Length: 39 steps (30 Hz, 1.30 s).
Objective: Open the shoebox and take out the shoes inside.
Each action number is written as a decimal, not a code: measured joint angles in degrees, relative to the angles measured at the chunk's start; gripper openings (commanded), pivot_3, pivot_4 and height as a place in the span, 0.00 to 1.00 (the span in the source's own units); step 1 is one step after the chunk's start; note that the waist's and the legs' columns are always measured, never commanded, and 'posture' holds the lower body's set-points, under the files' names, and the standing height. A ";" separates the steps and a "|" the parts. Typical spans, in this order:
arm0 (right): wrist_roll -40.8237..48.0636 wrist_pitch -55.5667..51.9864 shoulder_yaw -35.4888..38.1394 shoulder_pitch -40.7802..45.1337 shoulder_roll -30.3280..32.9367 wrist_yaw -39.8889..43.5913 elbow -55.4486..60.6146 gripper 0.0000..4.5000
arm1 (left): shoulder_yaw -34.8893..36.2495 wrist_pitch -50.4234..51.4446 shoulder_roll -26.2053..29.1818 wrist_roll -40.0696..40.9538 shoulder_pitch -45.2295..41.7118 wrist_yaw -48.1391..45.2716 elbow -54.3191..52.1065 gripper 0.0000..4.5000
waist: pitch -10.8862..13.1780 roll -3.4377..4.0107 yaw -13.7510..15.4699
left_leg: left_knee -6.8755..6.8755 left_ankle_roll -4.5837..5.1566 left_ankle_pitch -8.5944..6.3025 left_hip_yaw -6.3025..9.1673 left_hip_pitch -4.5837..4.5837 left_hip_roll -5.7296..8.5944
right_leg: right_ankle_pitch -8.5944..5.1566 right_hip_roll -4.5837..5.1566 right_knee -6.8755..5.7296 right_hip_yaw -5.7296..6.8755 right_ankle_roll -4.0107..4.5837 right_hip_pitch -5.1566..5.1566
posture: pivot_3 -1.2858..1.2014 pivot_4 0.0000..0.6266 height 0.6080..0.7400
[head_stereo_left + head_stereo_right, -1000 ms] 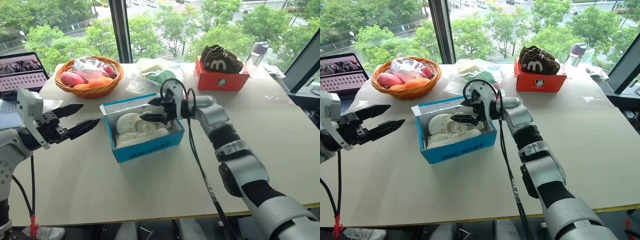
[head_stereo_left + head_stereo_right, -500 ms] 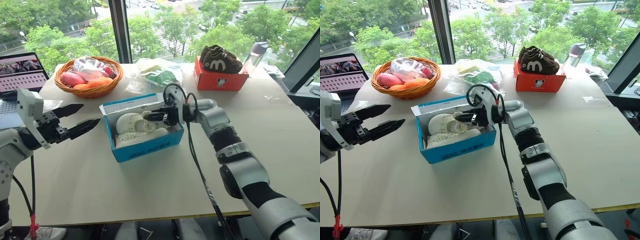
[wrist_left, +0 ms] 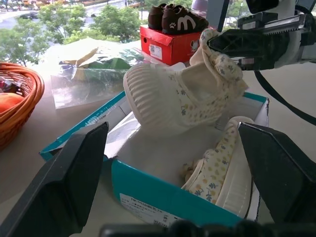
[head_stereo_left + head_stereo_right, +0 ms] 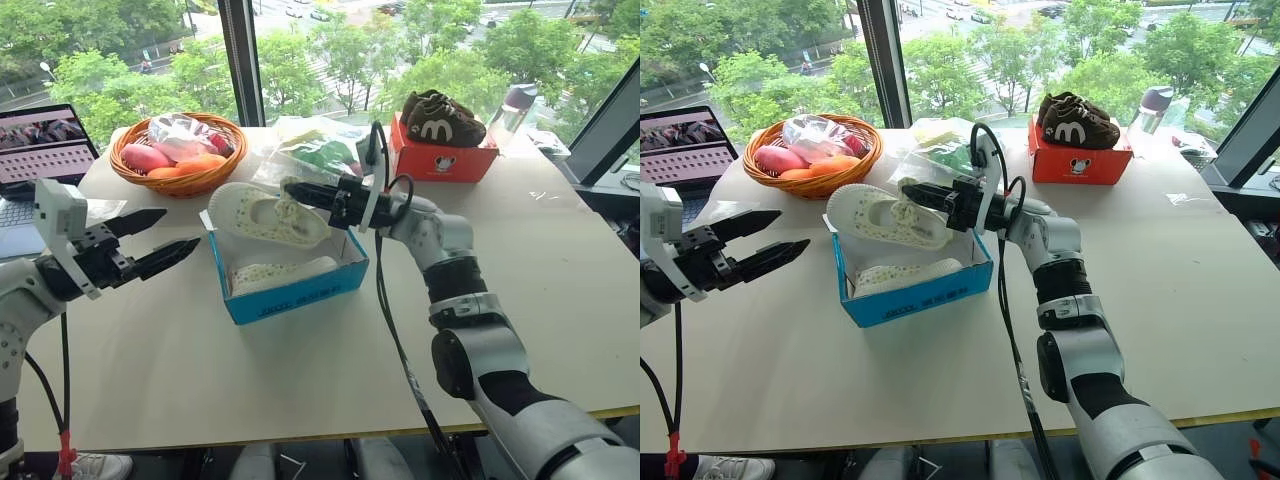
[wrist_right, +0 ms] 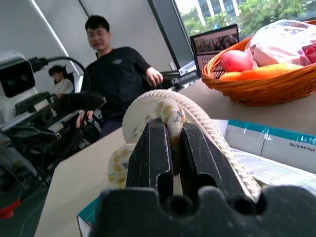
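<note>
The blue shoebox (image 4: 300, 293) stands open in the middle of the table, its white inside showing. My right gripper (image 4: 298, 190) is shut on the rim of one cream-white shoe (image 4: 262, 214) and holds it in the air above the box, sole towards the left. In the right wrist view both fingers (image 5: 153, 153) pinch that shoe (image 5: 170, 111). The other shoe (image 4: 285, 272) lies on its side inside the box. My left gripper (image 4: 182, 228) hovers open to the left of the box, apart from it, and its view shows the lifted shoe (image 3: 173, 96) over the box (image 3: 163, 197).
A wicker basket (image 4: 180, 180) of fruit and a laptop (image 4: 40, 150) sit at the back left. Plastic bags (image 4: 310, 145) lie behind the shoebox. A red-orange box (image 4: 440, 160) with dark brown shoes on top and a bottle (image 4: 515, 108) stand at the back right. Two people (image 5: 116, 74) sit beyond the table.
My right gripper closed on one shoe inside the box and lifted it up out of the box, rolling its wrist. The left arm stayed still.
</note>
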State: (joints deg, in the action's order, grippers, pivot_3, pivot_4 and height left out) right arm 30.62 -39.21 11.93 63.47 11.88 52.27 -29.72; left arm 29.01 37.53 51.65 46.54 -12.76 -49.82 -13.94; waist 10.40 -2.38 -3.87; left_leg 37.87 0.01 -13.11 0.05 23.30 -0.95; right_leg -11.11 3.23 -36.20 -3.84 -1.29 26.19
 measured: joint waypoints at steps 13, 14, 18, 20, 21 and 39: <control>-4.69 2.14 10.28 7.42 20.01 -19.66 -25.95 0.00 | -5.79 -0.97 0.17 -3.77 -3.42 -2.25 3.85 1.00 | -0.04 -0.07 -0.56 | -0.01 0.00 0.01 -0.14 -0.01 0.03 | -0.01 -0.03 0.08 -0.15 -0.03 -0.04 | 0.52 0.24 1.00; -4.69 1.60 10.87 6.55 20.01 -20.73 -27.54 0.00 | -6.08 -1.04 0.17 -4.04 -3.43 -2.57 4.04 1.00 | -0.04 -0.06 -0.68 | -0.01 0.01 0.01 -0.14 0.00 0.02 | -0.01 -0.05 0.07 -0.16 -0.03 -0.03 | 0.52 0.24 1.00; -4.70 -0.29 11.00 4.52 19.90 -22.41 -28.78 0.00 | -6.72 -1.26 0.17 -4.95 -4.18 -3.38 4.83 1.00 | 0.04 0.07 -1.17 | -0.01 0.01 0.02 -0.13 0.02 0.03 | -0.01 -0.05 0.06 -0.18 -0.04 -0.01 | 0.52 0.24 1.00; -4.72 -0.29 11.00 4.51 20.01 -22.64 -28.67 0.09 | -6.72 -1.37 0.17 -4.97 -4.70 -3.65 4.84 1.00 | 0.04 0.06 -1.22 | -0.01 0.01 0.02 -0.13 0.01 0.03 | 0.01 -0.04 0.09 -0.17 -0.07 -0.04 | 0.52 0.24 1.00; -4.99 -0.28 10.96 4.28 20.27 -22.99 -28.67 0.19 | -6.72 -1.38 0.17 -5.01 -4.76 -3.78 4.85 1.00 | 0.04 0.06 -1.18 | -0.01 0.01 0.02 -0.13 0.02 0.04 | 0.01 -0.03 0.10 -0.17 -0.08 -0.04 | 0.52 0.24 1.00; -13.48 5.93 -11.53 3.71 22.09 2.48 -3.52 1.00 | -7.79 -1.71 0.11 -6.86 -5.75 -4.94 5.88 1.00 | 0.03 0.07 -1.96 | 0.00 0.02 0.02 -0.01 -0.11 -0.20 | 0.04 -0.31 -0.04 -0.15 -0.10 -0.05 | 0.52 0.24 1.00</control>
State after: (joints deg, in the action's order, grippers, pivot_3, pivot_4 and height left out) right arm 17.15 -33.28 0.40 67.17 33.97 54.76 -33.24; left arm 21.21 35.81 51.75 39.68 -18.51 -54.75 -8.07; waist 10.43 -2.31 -5.83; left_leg 37.87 0.03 -13.09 0.04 23.19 -1.16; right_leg -11.07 2.92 -36.25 -3.99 -1.38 26.14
